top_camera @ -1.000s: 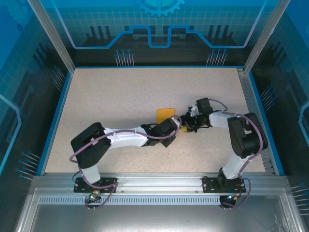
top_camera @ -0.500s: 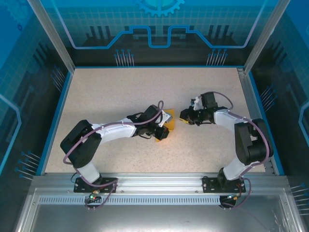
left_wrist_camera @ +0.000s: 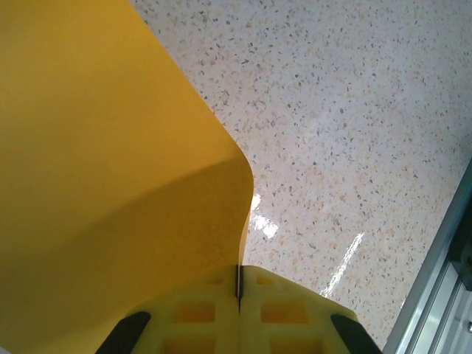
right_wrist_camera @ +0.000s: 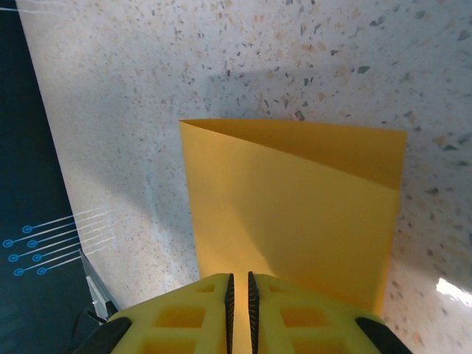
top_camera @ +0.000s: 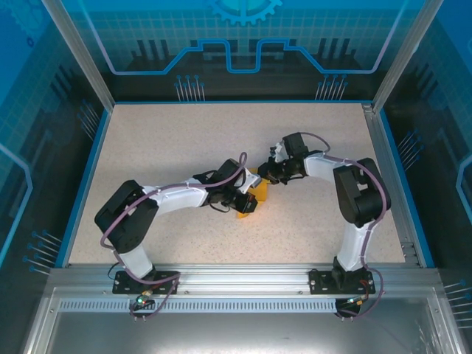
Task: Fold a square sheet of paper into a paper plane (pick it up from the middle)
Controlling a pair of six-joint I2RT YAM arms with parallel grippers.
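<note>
The square sheet of paper (left_wrist_camera: 110, 184) is orange-yellow and curves upward from my left gripper (left_wrist_camera: 238, 276), which is shut on its edge. In the top view the sheet (top_camera: 258, 189) sits at the table's middle, with the left gripper (top_camera: 247, 203) at its near side. My right gripper (top_camera: 268, 175) comes in from the right, at the sheet's far right corner. In the right wrist view the folded sheet (right_wrist_camera: 295, 206) lies just ahead of and under the right gripper (right_wrist_camera: 239, 279). Its jaws are open by a narrow slit and show yellow between them.
The speckled tabletop (top_camera: 177, 140) stretches free to the left and back. A blue rim and metal posts (top_camera: 391, 147) border the table. The right arm's elbow (top_camera: 361, 195) stands to the right of the sheet.
My right gripper has moved left up to the sheet and its jaws have narrowed. The left gripper took hold of the sheet and lifted its edge, then stayed nearly still.
</note>
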